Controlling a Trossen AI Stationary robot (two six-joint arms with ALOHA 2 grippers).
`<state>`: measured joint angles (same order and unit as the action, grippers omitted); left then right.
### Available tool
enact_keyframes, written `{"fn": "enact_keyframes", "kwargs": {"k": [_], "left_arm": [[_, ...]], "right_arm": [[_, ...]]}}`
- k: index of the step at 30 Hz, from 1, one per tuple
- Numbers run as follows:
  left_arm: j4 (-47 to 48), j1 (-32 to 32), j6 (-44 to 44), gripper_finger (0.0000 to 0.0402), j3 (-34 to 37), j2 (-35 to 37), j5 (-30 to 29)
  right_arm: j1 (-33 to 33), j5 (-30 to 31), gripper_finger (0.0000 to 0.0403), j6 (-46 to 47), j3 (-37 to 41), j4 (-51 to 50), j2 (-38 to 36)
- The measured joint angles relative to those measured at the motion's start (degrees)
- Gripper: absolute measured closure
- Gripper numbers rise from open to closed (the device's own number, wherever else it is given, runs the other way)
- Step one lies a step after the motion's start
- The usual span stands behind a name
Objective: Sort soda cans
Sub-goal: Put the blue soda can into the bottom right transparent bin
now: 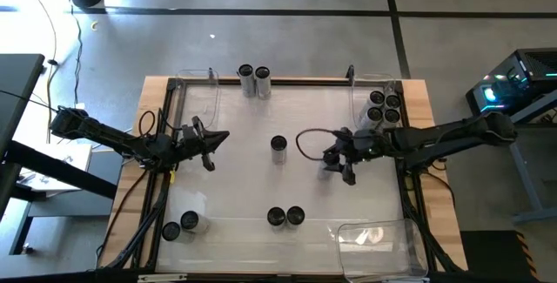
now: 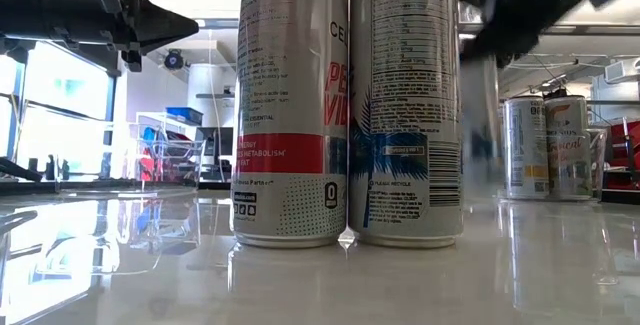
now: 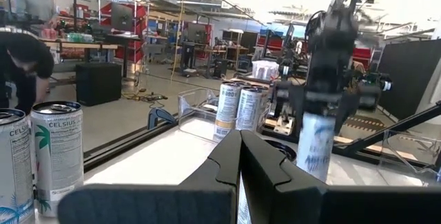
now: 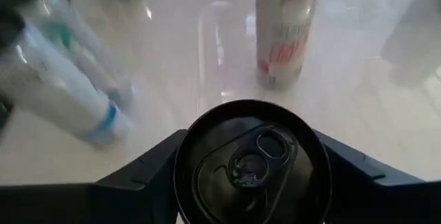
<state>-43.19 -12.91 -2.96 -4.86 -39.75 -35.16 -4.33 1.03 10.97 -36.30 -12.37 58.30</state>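
R gripper (image 1: 339,163) sits right of the centre can (image 1: 278,148), fingers either side of another upright can (image 4: 251,160); wrist view shows its dark top between them, but can't tell if clamped or just straddling. L gripper (image 1: 211,148) left of centre can, fingers pressed together, holding nothing, above table (image 1: 244,187). Rel. to centre can: 2 cans (image 1: 254,80) at far edge, 2 cans (image 1: 285,217) at near edge, 2 more (image 1: 180,225) near-left, 4 cans in far-right clear bin (image 1: 389,91).
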Motion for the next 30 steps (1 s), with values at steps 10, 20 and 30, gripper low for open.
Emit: {"fn": "enact_keyframes", "kwargs": {"k": [10,20,30], "left_arm": [[0.01,0.0,-1.46,0.0401,0.0,-0.01,0.03],[0.02,0.02,-0.86,0.0401,0.0,0.01,0.02],[-0.12,0.04,-3.97,0.0401,0.0,0.01,0.01]], "right_arm": [[-12.95,3.05,0.0166,8.41,-26.51,-31.36,-0.38],[-37.24,11.33,0.0166,39.48,-25.41,-35.67,-0.06],[-55.65,32.71,0.0166,46.9,-17.1,-17.21,10.68]]}}
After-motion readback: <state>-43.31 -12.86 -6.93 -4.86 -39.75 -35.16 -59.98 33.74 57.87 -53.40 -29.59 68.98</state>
